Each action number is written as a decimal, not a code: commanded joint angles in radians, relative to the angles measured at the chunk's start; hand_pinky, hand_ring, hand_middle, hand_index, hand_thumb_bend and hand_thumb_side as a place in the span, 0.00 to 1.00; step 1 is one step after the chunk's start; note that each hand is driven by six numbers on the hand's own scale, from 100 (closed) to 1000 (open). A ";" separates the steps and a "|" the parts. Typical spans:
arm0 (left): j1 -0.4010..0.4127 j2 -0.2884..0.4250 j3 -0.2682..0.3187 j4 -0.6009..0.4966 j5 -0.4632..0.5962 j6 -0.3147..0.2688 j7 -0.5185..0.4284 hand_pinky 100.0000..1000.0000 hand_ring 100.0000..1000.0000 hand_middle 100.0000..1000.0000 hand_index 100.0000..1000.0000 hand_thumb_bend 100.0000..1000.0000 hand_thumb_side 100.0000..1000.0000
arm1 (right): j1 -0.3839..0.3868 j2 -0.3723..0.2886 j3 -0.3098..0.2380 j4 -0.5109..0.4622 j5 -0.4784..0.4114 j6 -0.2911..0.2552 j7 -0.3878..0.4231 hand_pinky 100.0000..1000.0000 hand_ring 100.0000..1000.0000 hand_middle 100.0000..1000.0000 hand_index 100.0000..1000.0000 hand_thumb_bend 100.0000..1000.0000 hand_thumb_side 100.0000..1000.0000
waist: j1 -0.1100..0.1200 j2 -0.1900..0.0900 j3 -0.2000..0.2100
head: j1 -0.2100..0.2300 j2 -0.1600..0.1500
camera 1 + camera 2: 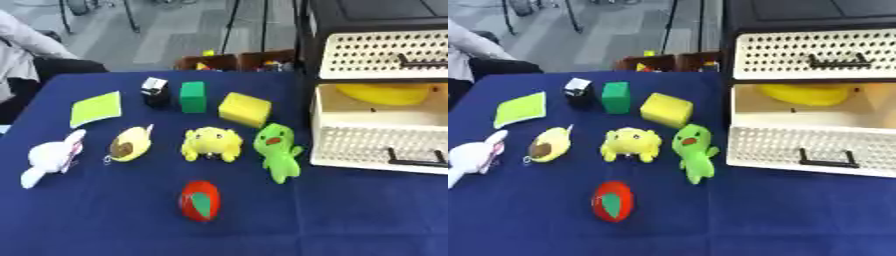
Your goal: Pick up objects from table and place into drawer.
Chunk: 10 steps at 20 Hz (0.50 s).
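Several toys lie on the blue table (pixel 105 225). A white plush rabbit (pixel 52 157) is at the left, a yellow avocado-like plush (pixel 131 144) beside it, then a yellow plush animal (pixel 211 143) and a green plush figure (pixel 278 151). A red and green plush ball (pixel 200 201) lies nearest the front. Behind them are a lime flat pad (pixel 95 108), a black and white cube (pixel 156 91), a green block (pixel 192 96) and a yellow sponge block (pixel 244 109). The cream drawer (pixel 815 145) at the right stands pulled open with a yellow thing (pixel 808 93) inside. Neither hand shows.
The drawer unit has a shut upper drawer (pixel 811 52) under a black top. Brown boxes (pixel 236 61) with small items stand behind the table's far edge. A person's sleeve (pixel 26 40) shows at the far left.
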 commanded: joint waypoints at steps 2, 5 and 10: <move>-0.041 0.148 -0.015 0.095 -0.012 -0.067 -0.223 0.80 0.93 0.96 1.00 0.32 0.96 | -0.003 -0.003 -0.019 -0.016 -0.024 -0.034 -0.035 0.43 0.64 0.62 0.87 0.00 0.78 | -0.001 -0.028 -0.007 | 0.019 0.013; -0.083 0.190 -0.034 0.172 -0.001 -0.129 -0.324 0.83 0.93 0.96 1.00 0.40 0.96 | -0.003 0.000 -0.018 -0.016 -0.032 -0.037 -0.035 0.43 0.63 0.61 0.86 0.00 0.78 | 0.002 -0.035 -0.013 | 0.065 0.019; -0.161 0.197 -0.067 0.284 0.038 -0.215 -0.424 0.86 0.95 0.97 1.00 0.65 0.94 | -0.001 0.008 -0.015 -0.016 -0.038 -0.034 -0.035 0.42 0.63 0.60 0.86 0.00 0.77 | 0.004 -0.042 -0.015 | 0.114 0.027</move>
